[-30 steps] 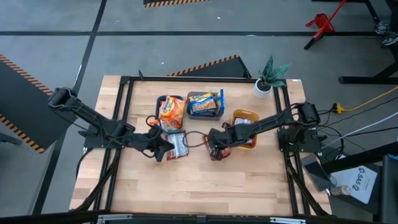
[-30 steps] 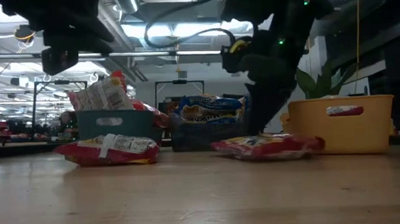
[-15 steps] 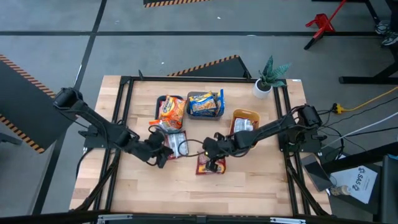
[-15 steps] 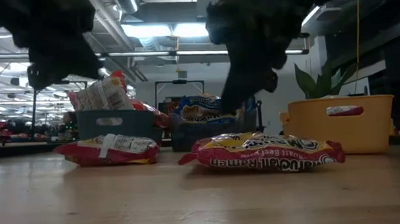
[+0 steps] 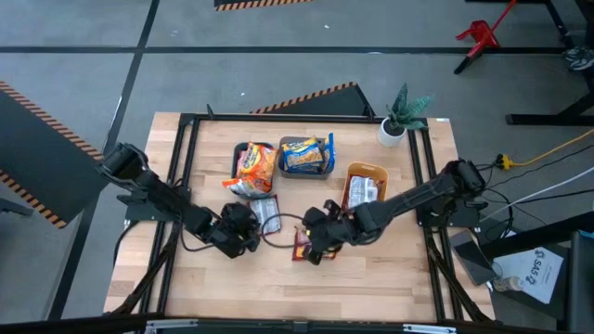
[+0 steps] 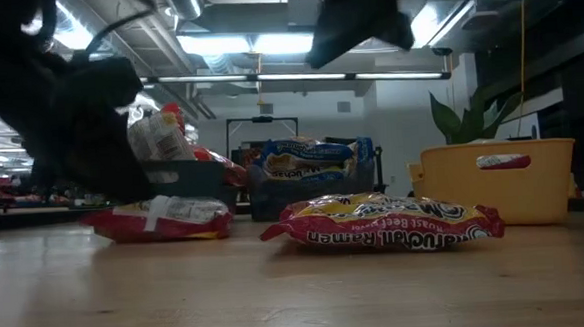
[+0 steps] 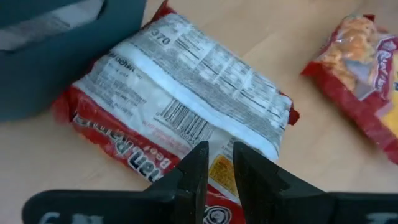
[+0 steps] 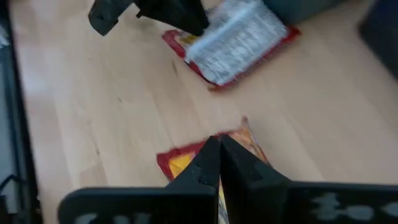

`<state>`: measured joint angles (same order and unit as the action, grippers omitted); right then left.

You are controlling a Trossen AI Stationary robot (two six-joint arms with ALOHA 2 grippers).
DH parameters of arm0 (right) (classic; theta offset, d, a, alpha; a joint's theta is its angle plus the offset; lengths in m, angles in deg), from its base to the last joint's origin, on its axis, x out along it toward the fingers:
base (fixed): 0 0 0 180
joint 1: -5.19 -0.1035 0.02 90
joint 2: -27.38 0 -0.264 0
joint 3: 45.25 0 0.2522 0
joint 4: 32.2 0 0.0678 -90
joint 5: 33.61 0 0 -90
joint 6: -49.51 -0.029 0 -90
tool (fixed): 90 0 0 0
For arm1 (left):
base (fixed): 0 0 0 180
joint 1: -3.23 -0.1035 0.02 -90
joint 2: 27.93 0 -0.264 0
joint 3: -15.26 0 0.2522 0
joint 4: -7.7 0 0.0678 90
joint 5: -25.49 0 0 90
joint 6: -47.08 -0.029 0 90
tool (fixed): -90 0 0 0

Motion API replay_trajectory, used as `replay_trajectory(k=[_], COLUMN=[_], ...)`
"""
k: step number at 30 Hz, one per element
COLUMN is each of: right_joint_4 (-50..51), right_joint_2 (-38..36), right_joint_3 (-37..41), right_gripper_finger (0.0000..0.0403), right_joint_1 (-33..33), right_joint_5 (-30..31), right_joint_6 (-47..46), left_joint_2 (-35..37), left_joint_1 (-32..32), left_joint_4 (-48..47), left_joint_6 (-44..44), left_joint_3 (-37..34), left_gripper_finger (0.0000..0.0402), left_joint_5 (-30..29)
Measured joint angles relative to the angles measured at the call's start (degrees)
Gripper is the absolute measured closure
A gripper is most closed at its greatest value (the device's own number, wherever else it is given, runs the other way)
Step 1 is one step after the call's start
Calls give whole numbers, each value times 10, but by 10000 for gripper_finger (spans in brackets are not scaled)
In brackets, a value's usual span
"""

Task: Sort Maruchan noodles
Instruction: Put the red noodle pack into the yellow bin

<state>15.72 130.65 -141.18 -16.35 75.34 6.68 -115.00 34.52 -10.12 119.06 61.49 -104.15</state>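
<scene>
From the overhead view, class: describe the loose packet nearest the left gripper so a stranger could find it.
Start at the teal tray. Just in front of it lies a red packet, beside the left gripper. Unlike the other loose packet, it shows its white barcode side.

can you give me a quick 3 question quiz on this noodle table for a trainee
1. True or false: the right pincer is shut, above the red packet lying label-up on the table.
2. Which tray holds the blue-and-yellow packets? A) teal tray B) grey tray C) orange tray
3. Fill in: the packet under the left pincer lies with its ____ side up.

Key: 1 true; 2 B; 3 back. That face-down packet shows its barcode and nutrition print.
</scene>
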Motion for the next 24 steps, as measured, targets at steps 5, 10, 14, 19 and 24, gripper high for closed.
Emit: replay_trajectory(k=[5, 10, 14, 19, 24], right_joint_4=[57, 52, 59, 63, 64], right_joint_2=[0, 0, 1, 1, 1], right_joint_3=[-34, -47, -46, -40, -40], right_gripper_finger=[403, 403, 390, 320, 224], right_joint_1=[-31, -64, -88, -119, -135], right_joint_5=[40, 39, 45, 55, 128], right_joint_6=[-73, -156, -244, -355, -378], left_joint_2=[-43, -52, -49, -53, -54], left_joint_1=[-3, 5, 24, 56, 94], left_joint_4=[22, 44, 73, 84, 84], left_joint_6=[25, 42, 44, 59, 99], left_joint_3=[3, 3, 2, 2, 2], left_gripper_finger=[331, 331, 331, 337, 343], left_joint_5=[5, 14, 50, 59, 55])
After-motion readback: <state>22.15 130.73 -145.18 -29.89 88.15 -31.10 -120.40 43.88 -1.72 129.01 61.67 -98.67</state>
